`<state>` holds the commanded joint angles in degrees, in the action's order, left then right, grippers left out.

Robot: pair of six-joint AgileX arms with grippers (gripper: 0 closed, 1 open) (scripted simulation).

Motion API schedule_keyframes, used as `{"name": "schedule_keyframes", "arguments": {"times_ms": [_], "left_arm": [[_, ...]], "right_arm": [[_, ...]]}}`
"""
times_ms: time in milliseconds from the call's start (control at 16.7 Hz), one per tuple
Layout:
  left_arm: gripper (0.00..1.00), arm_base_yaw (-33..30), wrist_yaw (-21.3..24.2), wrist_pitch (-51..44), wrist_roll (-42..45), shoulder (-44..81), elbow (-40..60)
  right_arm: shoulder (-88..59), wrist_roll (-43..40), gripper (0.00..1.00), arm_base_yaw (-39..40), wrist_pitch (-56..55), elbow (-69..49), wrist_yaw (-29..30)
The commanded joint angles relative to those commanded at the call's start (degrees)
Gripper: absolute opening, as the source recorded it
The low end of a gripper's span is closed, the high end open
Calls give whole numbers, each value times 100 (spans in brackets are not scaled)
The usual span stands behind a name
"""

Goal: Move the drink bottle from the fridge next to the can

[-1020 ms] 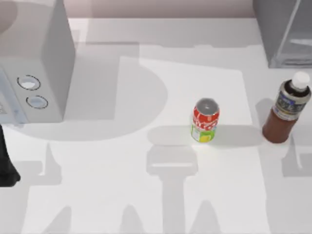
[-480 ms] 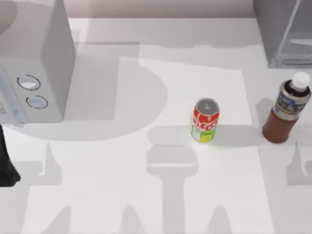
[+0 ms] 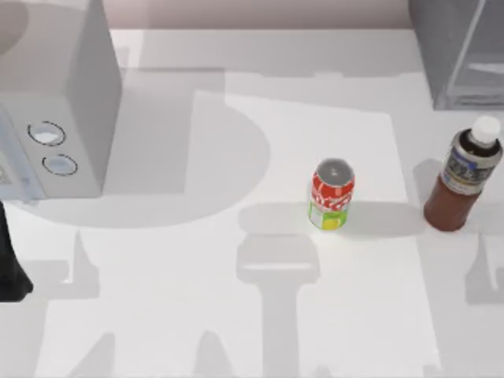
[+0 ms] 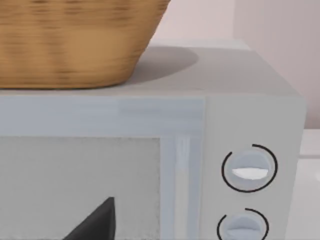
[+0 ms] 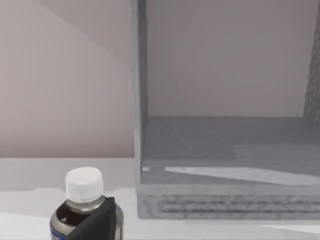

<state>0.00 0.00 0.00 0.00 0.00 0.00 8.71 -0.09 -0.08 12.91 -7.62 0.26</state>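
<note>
The drink bottle (image 3: 463, 175), brown with a white cap and a dark label, stands upright on the table in front of the fridge (image 3: 461, 51) at the back right. The red and yellow-green can (image 3: 331, 194) stands upright near the table's middle, left of the bottle with a clear gap between them. The right wrist view looks past a dark tip of my right gripper (image 5: 96, 224) at the bottle's cap (image 5: 84, 184) and into the open fridge (image 5: 225, 150). My left arm (image 3: 9, 268) is parked at the table's left edge.
A white box with two round dials (image 3: 55, 110) stands at the back left. In the left wrist view a wicker basket (image 4: 75, 40) sits on top of the white box (image 4: 240, 115). The table (image 3: 197, 299) is white, with arm shadows across its front.
The arm shadow at the table's right edge has slid a little to the right and toward the front. The bottle, the can and the left arm have not moved.
</note>
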Motion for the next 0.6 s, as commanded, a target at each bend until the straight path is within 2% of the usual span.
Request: {"name": "schedule_keyframes", "arguments": {"times_ms": [600], "left_arm": [[100, 0, 0, 0, 0, 0, 0]], "right_arm": [[2595, -23, 100, 10, 5040, -2122, -37]]}}
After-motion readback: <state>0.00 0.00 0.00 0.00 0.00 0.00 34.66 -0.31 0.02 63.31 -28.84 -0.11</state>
